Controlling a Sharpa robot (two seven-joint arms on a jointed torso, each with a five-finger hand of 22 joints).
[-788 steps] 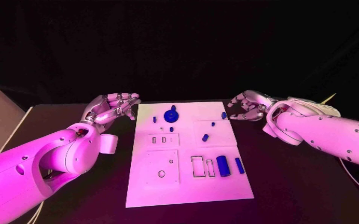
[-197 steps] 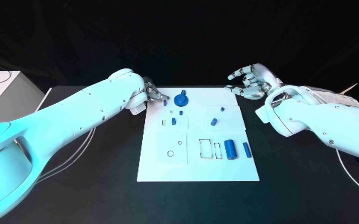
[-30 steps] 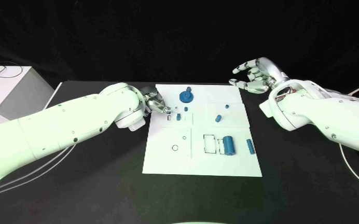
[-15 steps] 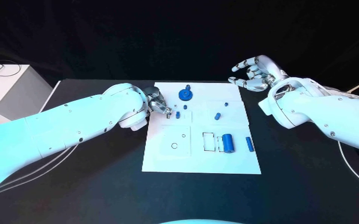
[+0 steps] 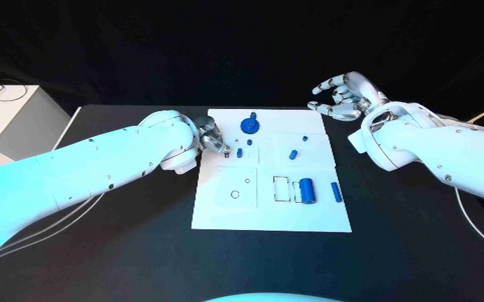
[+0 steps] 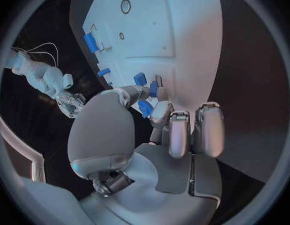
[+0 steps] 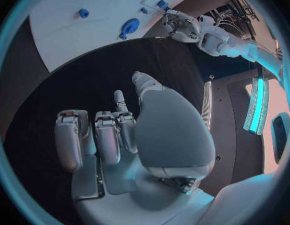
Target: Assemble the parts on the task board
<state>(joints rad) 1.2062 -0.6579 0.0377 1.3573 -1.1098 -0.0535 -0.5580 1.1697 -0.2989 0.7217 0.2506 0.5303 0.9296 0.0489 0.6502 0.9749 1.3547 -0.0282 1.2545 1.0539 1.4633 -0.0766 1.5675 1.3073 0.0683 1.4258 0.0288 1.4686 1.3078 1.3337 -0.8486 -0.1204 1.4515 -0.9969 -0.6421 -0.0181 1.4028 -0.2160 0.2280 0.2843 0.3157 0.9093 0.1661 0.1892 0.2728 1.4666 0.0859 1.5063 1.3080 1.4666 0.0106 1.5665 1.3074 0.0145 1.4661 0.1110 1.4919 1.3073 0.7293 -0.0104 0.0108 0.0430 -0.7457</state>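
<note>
The left hand (image 5: 212,140) reaches in low over the left edge of the board (image 5: 271,218), fingers bunched at its slotted block. The left wrist view shows a small blue part (image 6: 145,108) pinched between thumb and fingertip (image 6: 161,110), the other fingers curled in toward the palm. From the head view the hand covers that part, and whether it touches the board cannot be told.

The right hand (image 5: 344,97) hangs in the air beyond the board's far right corner, palm toward the board, fingers curled but apart, holding nothing.

The white board lies on the black table (image 5: 131,246) with its long axis running away from the robot. A blue gear (image 5: 249,127) sits near its far edge, a peg (image 5: 251,117) standing just behind it. A short pin (image 5: 241,154) stands beside the left hand's fingers, another pin (image 5: 294,154) lies tilted at mid-board, and a tiny stud (image 5: 303,137) sits farther back. Near the right side a thick cylinder (image 5: 308,191) and a thin bar (image 5: 336,191) lie side by side, both pointing lengthwise along the board, next to two empty rectangular slots (image 5: 280,189).
</note>
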